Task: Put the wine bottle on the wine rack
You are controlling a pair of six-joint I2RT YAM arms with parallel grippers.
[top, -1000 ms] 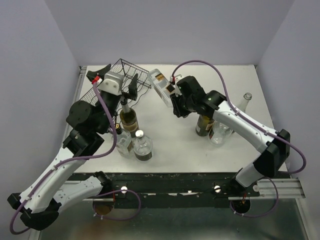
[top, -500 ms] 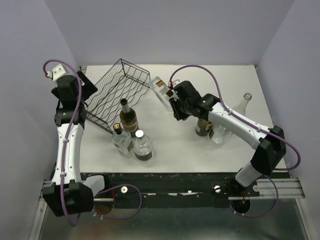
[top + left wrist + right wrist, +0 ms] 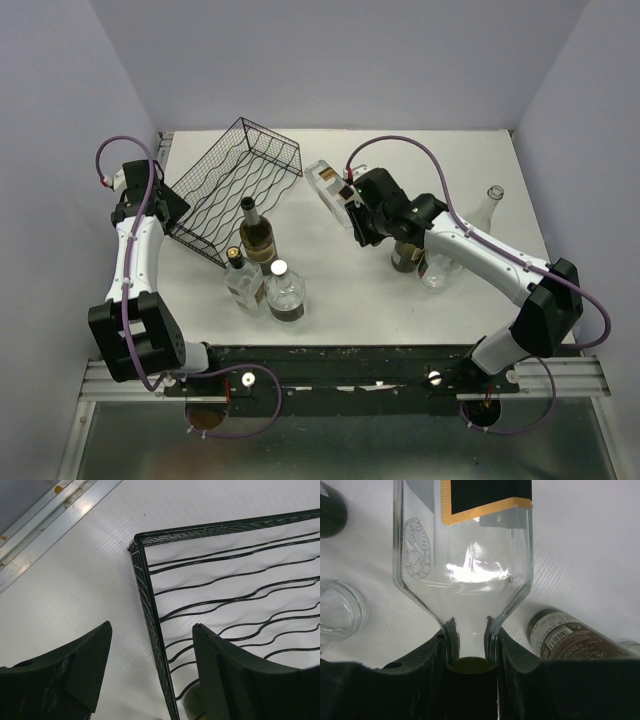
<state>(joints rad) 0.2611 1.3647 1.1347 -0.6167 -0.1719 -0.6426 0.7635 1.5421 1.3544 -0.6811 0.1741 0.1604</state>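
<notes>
Clear glass wine bottle (image 3: pixel 465 555); wavy black wire wine rack (image 3: pixel 238 182)

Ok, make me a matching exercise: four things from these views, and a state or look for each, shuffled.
Things:
1. wine rack
2. left pincer
3. right pincer
4. silver-capped bottle

States:
A. shut on the neck of the clear bottle
B. open, holding nothing
C. black wire mesh with wavy wires
D. standing upright near the table's front edge

Pairs: 1-C, 2-B, 3-A, 4-D
</notes>
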